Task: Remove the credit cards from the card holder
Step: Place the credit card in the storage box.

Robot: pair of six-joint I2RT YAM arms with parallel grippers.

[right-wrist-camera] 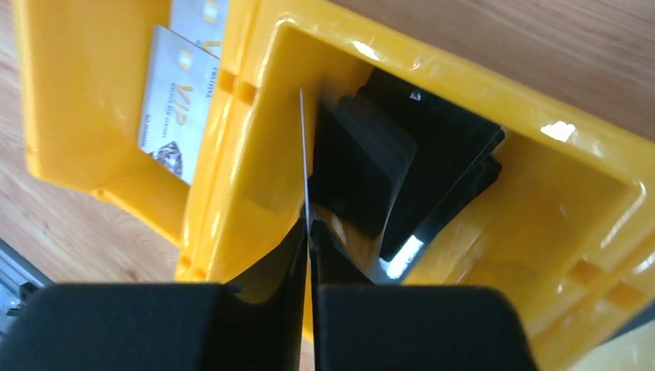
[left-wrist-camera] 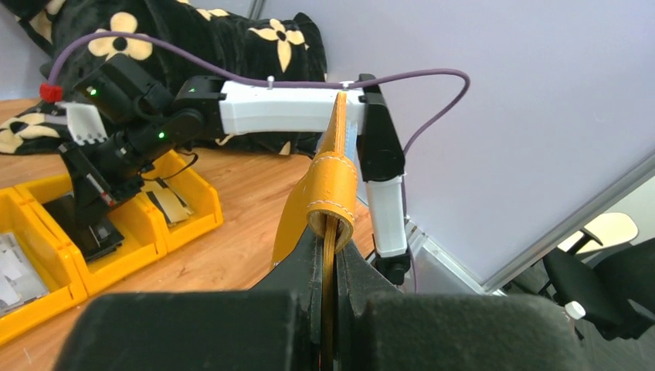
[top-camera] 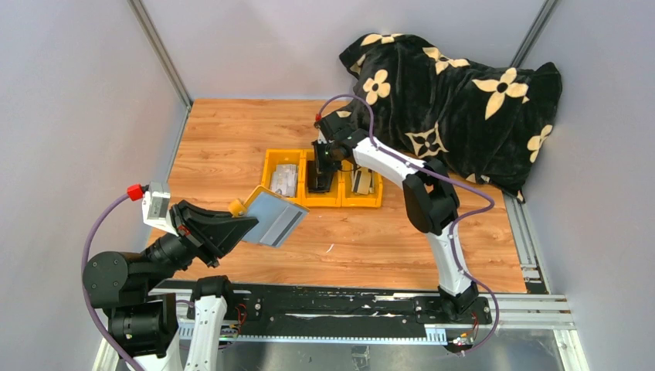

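Right below my right gripper [right-wrist-camera: 307,232] sits a yellow three-compartment plastic tray [top-camera: 363,202], with its middle bin under the fingertips. Beyond that gripper and to its right, a black blanket [top-camera: 456,100] with cream flower prints lies bunched against the back wall. Beneath my left gripper [top-camera: 249,219] is the wooden tabletop [top-camera: 224,147]. Past it, beyond the edge of the grey wall panel [left-wrist-camera: 502,116], stands a black office chair [left-wrist-camera: 602,290].

Edge-on in the right tool [right-wrist-camera: 307,232], the card [right-wrist-camera: 303,154] shows no face. The left tool [left-wrist-camera: 330,259] covers the holder's [left-wrist-camera: 334,182] lower edge. Small print on the cards [right-wrist-camera: 174,104] in the tray's [right-wrist-camera: 232,147] neighbouring compartment is blurred.
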